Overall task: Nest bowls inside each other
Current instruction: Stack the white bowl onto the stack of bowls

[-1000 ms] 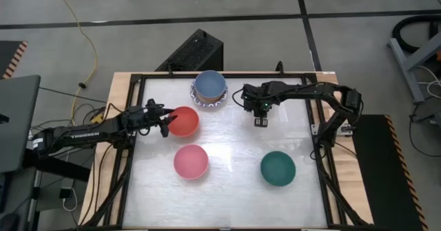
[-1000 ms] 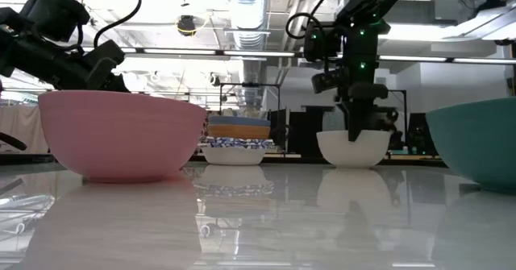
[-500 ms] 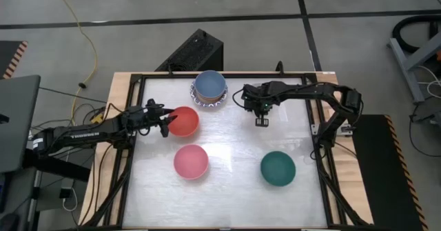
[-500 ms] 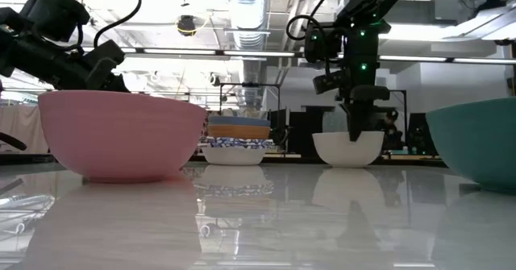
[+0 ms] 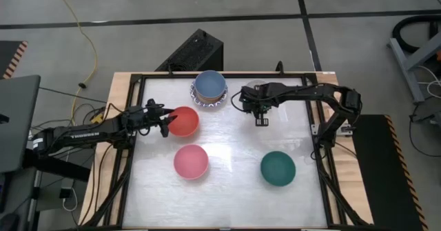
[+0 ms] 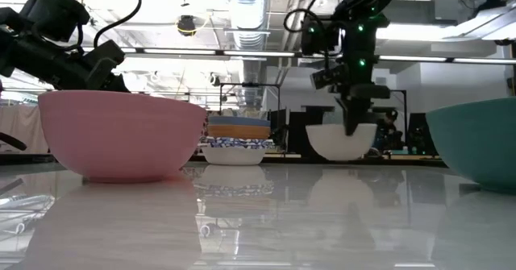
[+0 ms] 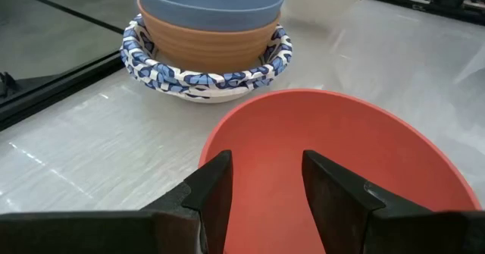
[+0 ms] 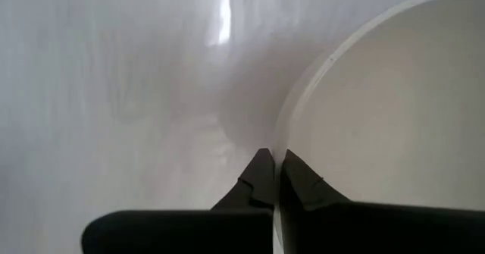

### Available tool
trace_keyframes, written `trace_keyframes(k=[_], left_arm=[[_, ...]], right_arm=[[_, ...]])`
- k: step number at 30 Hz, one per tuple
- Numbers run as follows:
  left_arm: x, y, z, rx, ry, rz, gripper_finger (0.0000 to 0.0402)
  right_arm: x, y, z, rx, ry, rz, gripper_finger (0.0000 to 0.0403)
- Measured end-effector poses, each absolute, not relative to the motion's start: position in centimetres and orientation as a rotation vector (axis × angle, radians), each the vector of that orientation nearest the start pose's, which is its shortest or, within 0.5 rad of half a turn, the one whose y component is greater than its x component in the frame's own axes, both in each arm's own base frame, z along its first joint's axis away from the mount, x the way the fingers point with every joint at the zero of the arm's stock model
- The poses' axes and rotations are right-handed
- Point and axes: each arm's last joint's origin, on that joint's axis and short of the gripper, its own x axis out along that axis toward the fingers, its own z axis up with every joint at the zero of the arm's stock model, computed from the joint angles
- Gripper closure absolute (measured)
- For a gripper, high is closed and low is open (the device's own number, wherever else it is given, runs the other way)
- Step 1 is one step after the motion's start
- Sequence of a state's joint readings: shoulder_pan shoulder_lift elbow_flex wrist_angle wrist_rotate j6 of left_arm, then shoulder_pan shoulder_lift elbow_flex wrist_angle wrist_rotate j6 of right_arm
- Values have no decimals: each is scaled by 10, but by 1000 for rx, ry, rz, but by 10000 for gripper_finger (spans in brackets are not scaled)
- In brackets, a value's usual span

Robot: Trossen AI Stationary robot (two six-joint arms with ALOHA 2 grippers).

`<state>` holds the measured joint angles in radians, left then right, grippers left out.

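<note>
A cream bowl (image 6: 340, 142) hangs just off the table toward the far right, with my right gripper (image 5: 262, 121) shut on its rim. At the far middle, a blue bowl (image 5: 209, 83) sits in an orange bowl (image 7: 206, 45), which sits in a blue-patterned bowl (image 7: 204, 83). A red bowl (image 5: 183, 121), a pink bowl (image 5: 190, 161) and a dark green bowl (image 5: 278, 168) stand singly on the table. My left gripper (image 5: 164, 125) is open at the red bowl's left rim. My right gripper pinches the cream bowl's rim (image 8: 282, 144), one finger inside the bowl and one outside. The fingers come from above, pointing steeply down. In the low view the bowl hangs below them, slightly tilted, its base just above the table. My left gripper's fingers (image 7: 218, 180) stand over the red bowl's near rim (image 7: 203, 157); whether they touch it I cannot tell.
A black frame (image 5: 129, 93) runs round the white table top. There is bare table between the pink and green bowls and between the stack and the cream bowl. Cables and a black box (image 5: 195, 50) lie on the floor beyond the far edge.
My right gripper has shut on the cream bowl's rim. The bowl, which stood flat on the table, has since risen slightly, tipped a little and shifted toward the stack.
</note>
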<state>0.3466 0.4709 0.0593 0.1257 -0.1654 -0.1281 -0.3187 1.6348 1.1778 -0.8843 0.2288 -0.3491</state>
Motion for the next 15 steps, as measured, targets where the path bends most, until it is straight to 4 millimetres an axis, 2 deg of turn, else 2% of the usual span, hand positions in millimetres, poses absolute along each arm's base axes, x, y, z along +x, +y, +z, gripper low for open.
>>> trace_keyframes(k=[15], left_arm=[[117, 47, 153, -151, 255, 527, 253]], right_arm=[[314, -122, 299, -390, 1166, -245, 392]])
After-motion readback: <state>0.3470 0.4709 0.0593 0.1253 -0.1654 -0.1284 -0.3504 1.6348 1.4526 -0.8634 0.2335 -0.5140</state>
